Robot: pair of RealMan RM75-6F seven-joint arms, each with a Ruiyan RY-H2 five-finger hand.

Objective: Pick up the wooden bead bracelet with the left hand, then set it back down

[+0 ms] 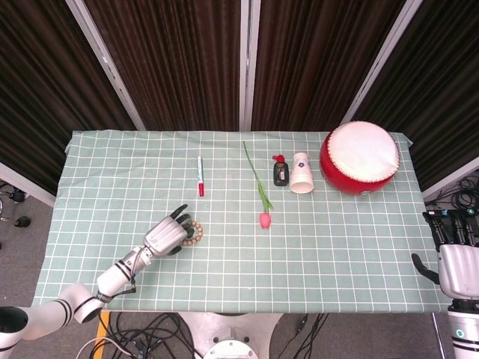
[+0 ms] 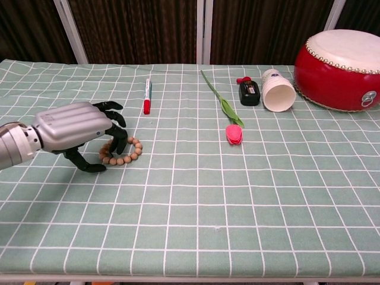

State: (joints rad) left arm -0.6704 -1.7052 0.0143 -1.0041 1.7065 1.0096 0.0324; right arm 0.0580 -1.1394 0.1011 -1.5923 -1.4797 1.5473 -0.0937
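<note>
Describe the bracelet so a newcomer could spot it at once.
On the green checked cloth, look toward the near left, where the left hand reaches in. At its fingertips lies the bracelet, a small ring of round tan wooden beads, the only loop on the table.

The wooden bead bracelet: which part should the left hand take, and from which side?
Best taken at its left arc, from above and the left. The wooden bead bracelet lies flat as an open ring on the tablecloth, so a fingertip can hook inside. The left hand is already there, fingers curled over that side; the right arc lies bare.
</note>
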